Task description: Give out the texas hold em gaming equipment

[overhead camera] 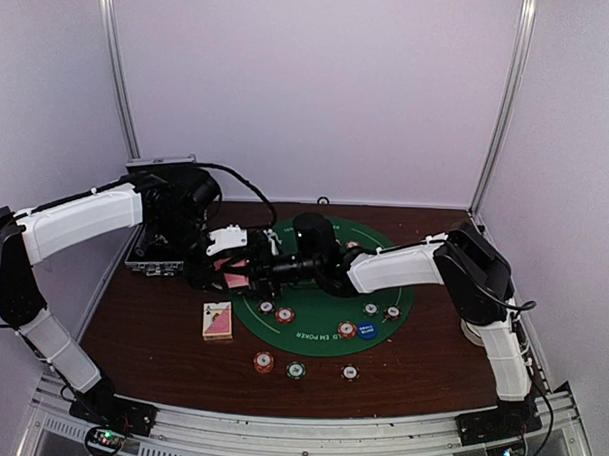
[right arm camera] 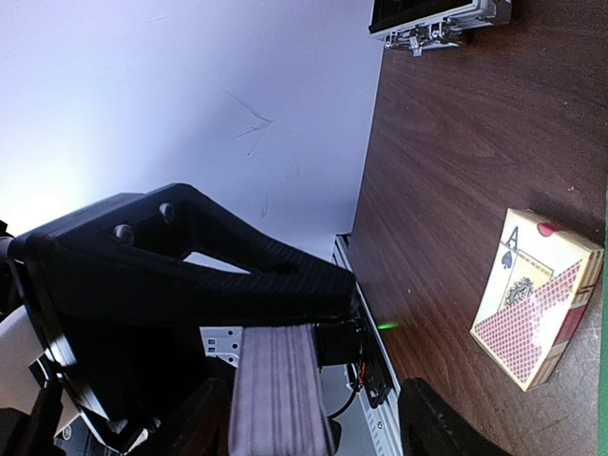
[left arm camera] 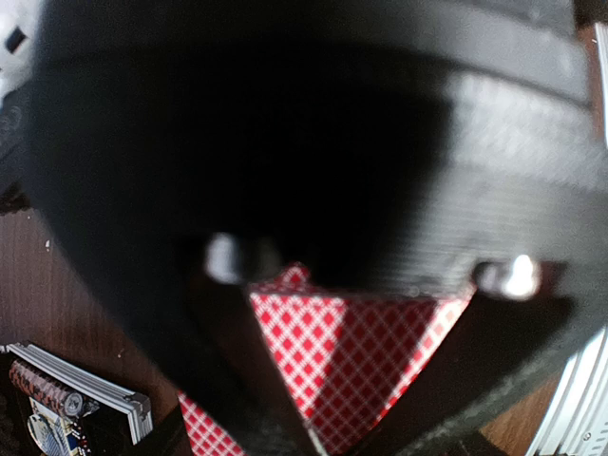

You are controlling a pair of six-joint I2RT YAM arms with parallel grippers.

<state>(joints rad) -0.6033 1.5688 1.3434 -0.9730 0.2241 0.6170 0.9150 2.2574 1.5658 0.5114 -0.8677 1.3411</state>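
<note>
One green mat (overhead camera: 321, 341) lies on the surface (overhead camera: 151, 333). Two end effectors meet at its left edge: the left end effector (overhead camera: 240, 270) is clenched on playing cards (left arm camera: 332, 351), and the right end effector (overhead camera: 267, 272) is released. One card box (overhead camera: 218, 321) and three chips (overhead camera: 296, 370) lie on the bare surface in front of the mat.

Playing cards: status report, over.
Left gripper shut on playing cards. Right gripper open, close alongside. Boxed deck and poker chips lie apart from both. Both grippers crowd the cards.

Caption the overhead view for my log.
Left claw pinches pink cards at the edge of the green mat; boxed deck and chips lie nearer.
</note>
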